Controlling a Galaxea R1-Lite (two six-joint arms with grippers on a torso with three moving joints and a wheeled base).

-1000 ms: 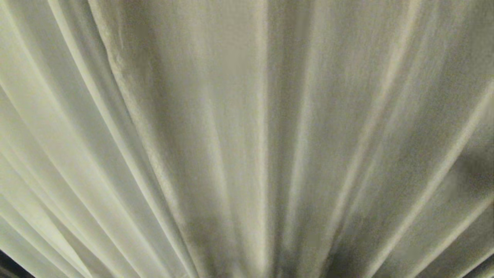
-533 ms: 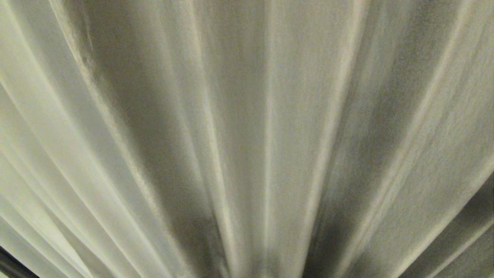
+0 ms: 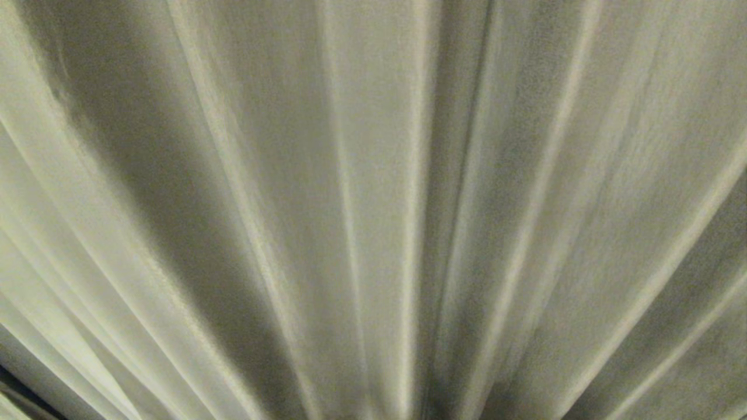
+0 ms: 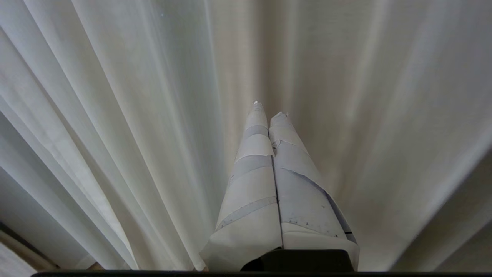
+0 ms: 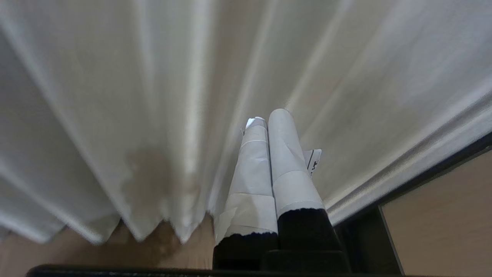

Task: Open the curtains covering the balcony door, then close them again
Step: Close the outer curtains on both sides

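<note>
Cream pleats filled the whole head view, so the curtains (image 3: 373,210) hung drawn in front of us and the balcony door was nowhere to be seen behind them. Wooden floor (image 5: 438,215) showed only beneath the hem in the right wrist view, and a dark strip (image 5: 419,175) ran up the right side of the fabric; we could not tell whether that strip was door frame or track.

Our left gripper (image 4: 269,109) had its taped fingers pressed together, holding nothing, tips pointed at the curtains with no fold between them. Our right gripper (image 5: 267,115) was likewise pressed together and empty, close to the fabric above the hem; a loose paper tag (image 5: 313,161) stuck out from its wrapping.

We judged that the panels covered the door fully, but the pleats had been shifting left across the head view, so the work was under way; these pictures alone did not settle whether it was the opening or the closing. If it was the opening, we would need to find the meeting edge of the two panels, spread one gripper's fingers, pinch a hemmed edge, and sweep it sideways away from the middle. Deep pleats hid that edge from us, which was the main obstacle, and fabric so close to the head camera left little else to steer by.
</note>
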